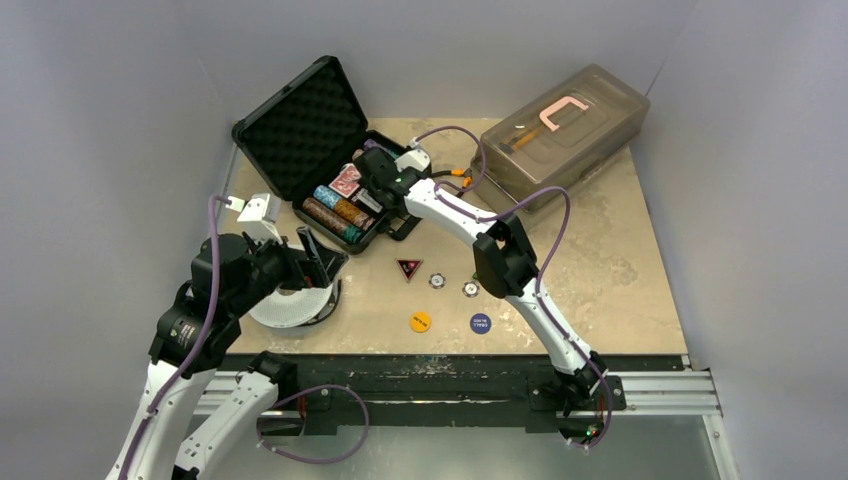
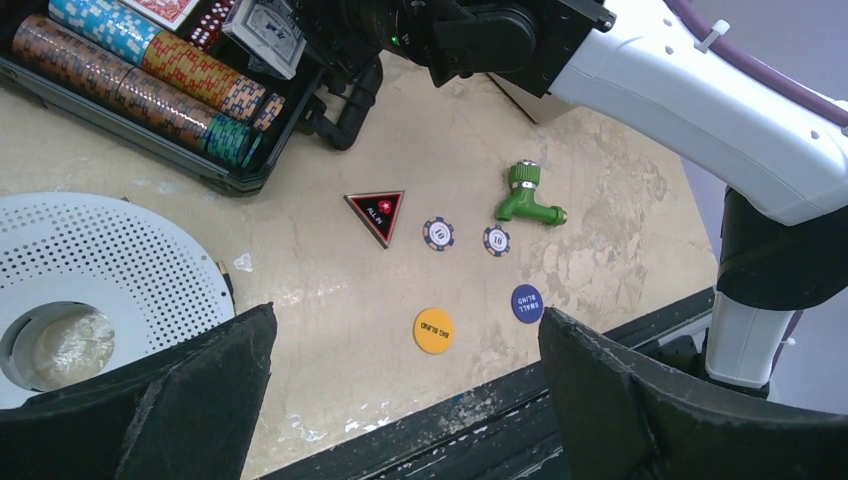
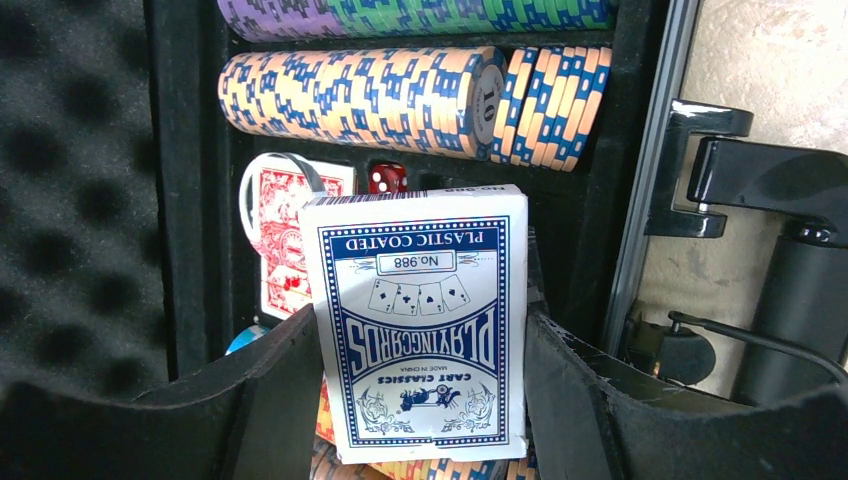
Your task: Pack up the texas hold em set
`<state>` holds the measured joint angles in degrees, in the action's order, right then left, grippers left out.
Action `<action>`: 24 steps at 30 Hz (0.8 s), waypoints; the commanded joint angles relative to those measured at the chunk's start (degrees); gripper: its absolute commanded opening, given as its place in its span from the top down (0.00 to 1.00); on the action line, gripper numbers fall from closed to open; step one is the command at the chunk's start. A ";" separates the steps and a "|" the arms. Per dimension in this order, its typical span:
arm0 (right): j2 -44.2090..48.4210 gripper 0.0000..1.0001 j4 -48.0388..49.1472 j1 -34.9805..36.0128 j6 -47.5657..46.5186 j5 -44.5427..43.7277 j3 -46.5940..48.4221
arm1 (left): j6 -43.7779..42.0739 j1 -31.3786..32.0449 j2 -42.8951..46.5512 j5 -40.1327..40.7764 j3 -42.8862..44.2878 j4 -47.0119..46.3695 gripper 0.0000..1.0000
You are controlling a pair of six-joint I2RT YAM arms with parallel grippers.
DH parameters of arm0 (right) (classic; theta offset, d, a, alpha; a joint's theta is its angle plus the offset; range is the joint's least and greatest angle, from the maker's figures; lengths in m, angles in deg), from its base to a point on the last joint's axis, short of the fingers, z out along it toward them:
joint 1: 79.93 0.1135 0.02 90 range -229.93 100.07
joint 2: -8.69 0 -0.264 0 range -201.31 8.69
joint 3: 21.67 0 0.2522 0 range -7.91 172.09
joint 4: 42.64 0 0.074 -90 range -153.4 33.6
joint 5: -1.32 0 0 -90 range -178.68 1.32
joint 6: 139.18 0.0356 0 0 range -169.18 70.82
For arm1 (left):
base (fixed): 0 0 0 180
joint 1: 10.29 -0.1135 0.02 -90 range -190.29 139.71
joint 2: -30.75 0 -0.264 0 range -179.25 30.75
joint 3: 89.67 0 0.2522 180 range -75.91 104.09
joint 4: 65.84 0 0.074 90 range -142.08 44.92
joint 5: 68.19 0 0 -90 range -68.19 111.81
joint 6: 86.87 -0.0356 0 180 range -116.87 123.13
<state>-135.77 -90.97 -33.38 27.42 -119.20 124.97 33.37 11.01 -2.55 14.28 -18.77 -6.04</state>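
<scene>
While your right gripper [image 3: 420,400] clamps the blue card deck [image 3: 415,320] over the black case [image 1: 300,130], seating is pending. Lower it, then release.

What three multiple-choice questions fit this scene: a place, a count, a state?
1. Where is the blue card deck? A on the floor; B in the right gripper, over the black case; C in the grey box.
2. How many round pieces lie loose on the table? A two; B four; C seven.
3. The black case is: A open; B shut; C upside down.
Answers: B, the fingers pinch it; B, two chips plus two buttons; A, its lid stands up.
</scene>
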 commanded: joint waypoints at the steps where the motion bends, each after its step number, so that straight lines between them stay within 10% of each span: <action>1: 1.05 0.54 -1.51 0.31 1.92 -2.46 3.18 | -1.71 -0.10 0.27 0.61 2.09 -0.32 0.00; 14: 2.98 0.20 -1.25 0.94 -0.23 1.05 0.54 | -1.46 -0.11 -1.68 1.53 2.57 -0.74 0.00; 24: 18.14 0.18 7.00 0.92 -18.86 3.92 -14.00 | 0.32 -0.19 -8.13 2.10 5.39 -3.41 0.00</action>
<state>-128.56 -87.58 -32.79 20.86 -115.40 115.44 33.39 11.01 -7.66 15.59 -16.25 -6.17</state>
